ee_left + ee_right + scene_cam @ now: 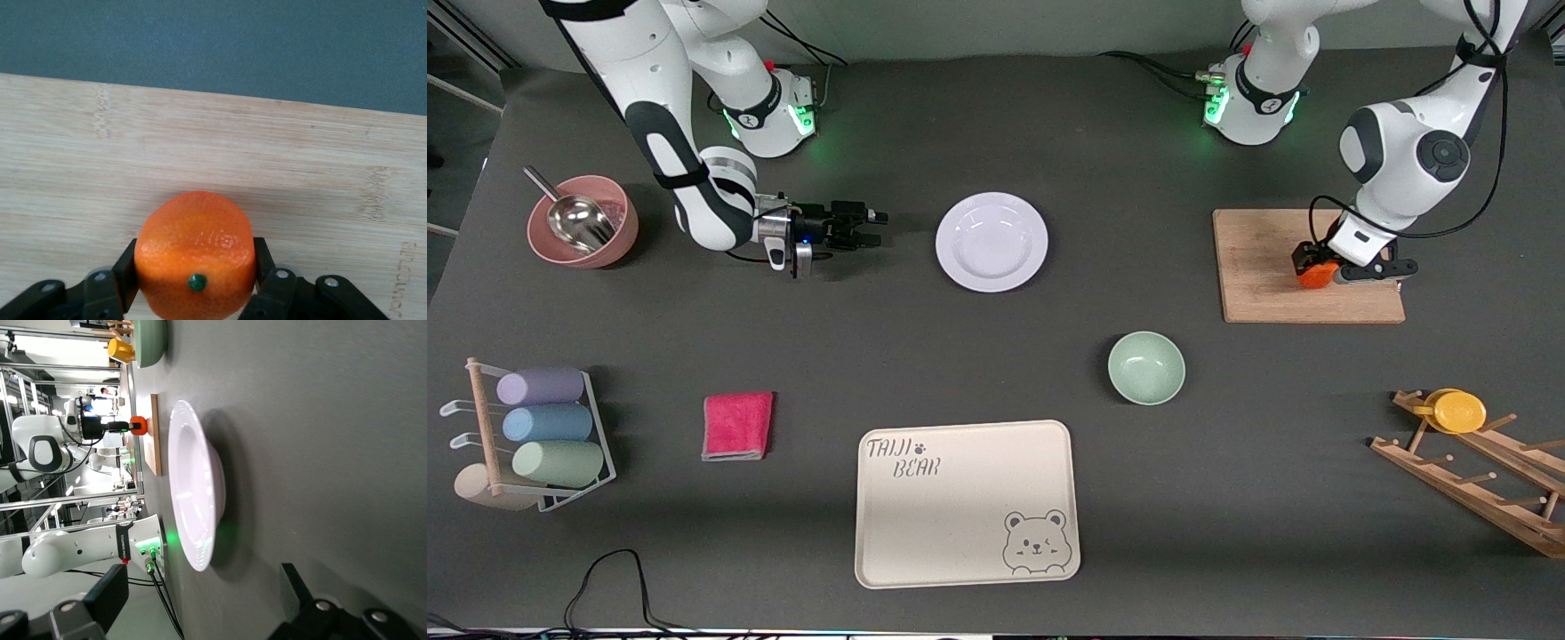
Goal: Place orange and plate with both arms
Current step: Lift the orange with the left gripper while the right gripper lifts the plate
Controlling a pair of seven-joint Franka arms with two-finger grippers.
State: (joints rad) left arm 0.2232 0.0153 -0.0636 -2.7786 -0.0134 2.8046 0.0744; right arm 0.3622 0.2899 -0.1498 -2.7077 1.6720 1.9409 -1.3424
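- Between the left jaws (195, 283), clamped from both sides, sits the one orange (195, 253) on the wooden board (1263, 267), middle right of the front view.
- Right jaws (874, 228) gape empty, low over the tabletop (996, 107) beside the one plate (991, 241), upper centre.

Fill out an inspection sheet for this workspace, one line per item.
Surface: dark grey table.
Job's things: orange on wooden board; plate bare, mid-table.
Clutter: green bowl, bear tray, pink cloth, pink bowl with scoop, cup rack, wooden rack with yellow mug.
Grippers: left gripper shut on orange; right gripper open, low beside plate.
Cables: black cable at table edge nearest camera.
Surroundings: metal frames and other robot arms beyond the table.
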